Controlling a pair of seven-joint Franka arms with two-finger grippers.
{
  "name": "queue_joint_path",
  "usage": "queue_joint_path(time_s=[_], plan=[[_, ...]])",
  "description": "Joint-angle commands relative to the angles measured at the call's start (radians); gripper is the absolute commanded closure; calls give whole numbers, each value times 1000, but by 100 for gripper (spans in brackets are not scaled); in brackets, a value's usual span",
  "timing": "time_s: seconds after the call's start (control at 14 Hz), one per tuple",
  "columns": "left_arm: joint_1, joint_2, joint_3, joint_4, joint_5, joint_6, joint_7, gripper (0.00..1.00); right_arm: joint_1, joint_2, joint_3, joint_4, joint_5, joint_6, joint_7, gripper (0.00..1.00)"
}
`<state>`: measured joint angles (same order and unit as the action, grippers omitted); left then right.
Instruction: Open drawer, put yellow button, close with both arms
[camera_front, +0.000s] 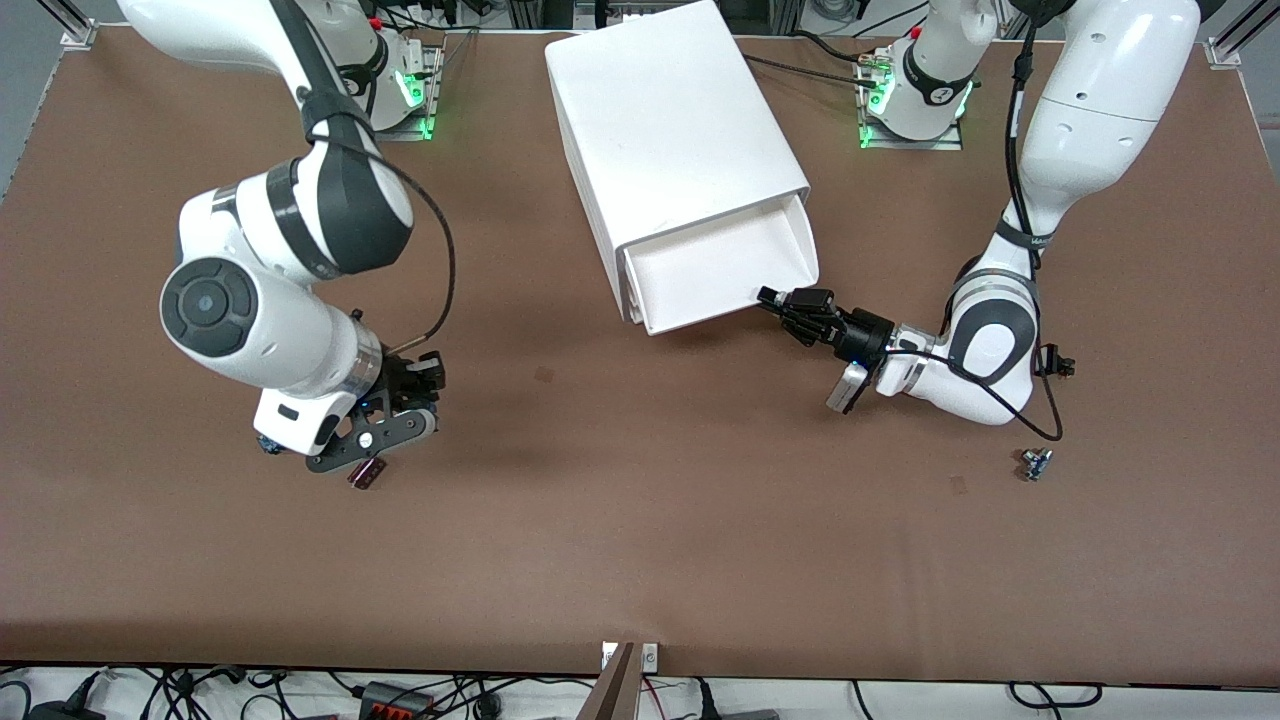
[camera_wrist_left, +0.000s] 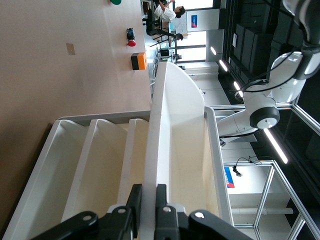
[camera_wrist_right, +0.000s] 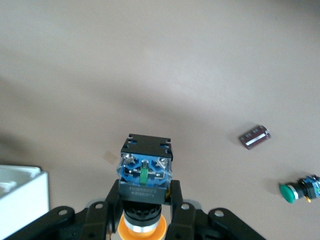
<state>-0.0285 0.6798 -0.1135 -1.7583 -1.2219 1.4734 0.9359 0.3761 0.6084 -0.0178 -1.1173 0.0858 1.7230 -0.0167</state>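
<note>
With the drawer (camera_front: 720, 275) pulled out of the cabinet (camera_front: 670, 140) and its rim pinched by the left end effector (camera_front: 790, 303), the right end effector (camera_wrist_right: 145, 212), over the desk (camera_front: 640, 540) and clamped on the yellow button (camera_wrist_right: 145, 172), must next carry it into the drawer.

- A wide brown table (camera_front: 640, 540) carries everything.
- A big white boxy cabinet (camera_front: 665, 130) lies on it between the arm bases.
- A small maroon cylinder (camera_front: 366, 475) lies toward the right arm's end.
- A green-capped push-button (camera_front: 1035, 464) lies toward the left arm's end.
</note>
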Motion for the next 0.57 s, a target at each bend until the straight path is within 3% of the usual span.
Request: queue_joint_path(time_s=[0.0,0.21,0.5], plan=[[-5,37,26,46,18,70,-19,0,105,28,-2,109,8,6,147,100],[10,3,35,46,30,68,-37,0,205,28,-1,114,8,61,221,100],[10,-66,51,98,128,65,-268,0,343,43,-4,114,8,151,397,100]])
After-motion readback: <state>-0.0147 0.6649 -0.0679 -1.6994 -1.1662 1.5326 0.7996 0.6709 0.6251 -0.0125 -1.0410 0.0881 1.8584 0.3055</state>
